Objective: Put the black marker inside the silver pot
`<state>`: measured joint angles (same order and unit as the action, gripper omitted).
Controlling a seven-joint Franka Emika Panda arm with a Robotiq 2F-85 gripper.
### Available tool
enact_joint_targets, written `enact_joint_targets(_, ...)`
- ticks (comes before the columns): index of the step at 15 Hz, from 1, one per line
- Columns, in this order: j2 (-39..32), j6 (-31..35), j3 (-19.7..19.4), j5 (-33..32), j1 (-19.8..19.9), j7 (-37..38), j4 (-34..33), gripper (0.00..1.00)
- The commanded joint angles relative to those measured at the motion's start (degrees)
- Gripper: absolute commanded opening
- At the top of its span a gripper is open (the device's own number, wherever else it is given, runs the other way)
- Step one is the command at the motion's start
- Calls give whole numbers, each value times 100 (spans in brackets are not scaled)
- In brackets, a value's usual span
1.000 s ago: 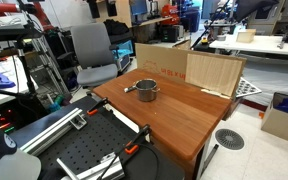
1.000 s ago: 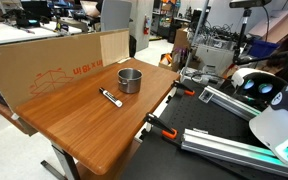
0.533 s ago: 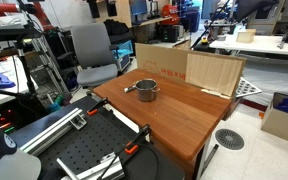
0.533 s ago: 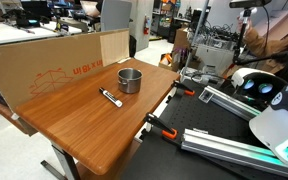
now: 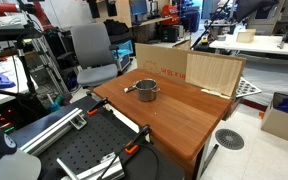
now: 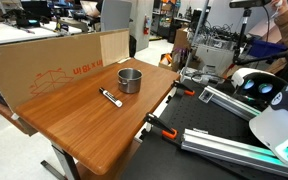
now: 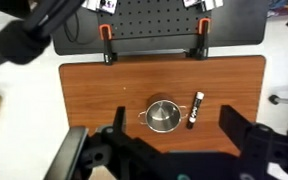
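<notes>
Though 1 s has passed, the black marker (image 7: 195, 109) and the silver pot (image 7: 163, 116) lie on the bench (image 7: 94, 90) exactly as before. The marker rests flat just beside the pot, not touching it. In the wrist view its long axis runs toward the edge that carries 2 clamps (image 7: 108, 45); which end is the cap I cannot tell. The gripper (image 7: 169, 152) hangs high above, fingers (image 7: 252, 138) spread wide apart. Cardboard (image 6: 54, 65) walls the bench's far edge.
</notes>
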<state>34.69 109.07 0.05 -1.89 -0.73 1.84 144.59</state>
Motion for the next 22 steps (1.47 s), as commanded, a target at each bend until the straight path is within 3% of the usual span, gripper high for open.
enact_joint_targets(1,-2,-15,25,16,28,-12,-12,100)
enact_joint_targets(4,-2,-15,25,16,28,-12,-12,100)
enact_joint_targets(9,-359,778,-136,517,-94,-131,117,100)
enact_joint_targets(14,-1198,1858,36,1044,-346,-160,247,100)
enact_joint_targets(22,-2730,2212,290,1340,-604,-250,-272,100)
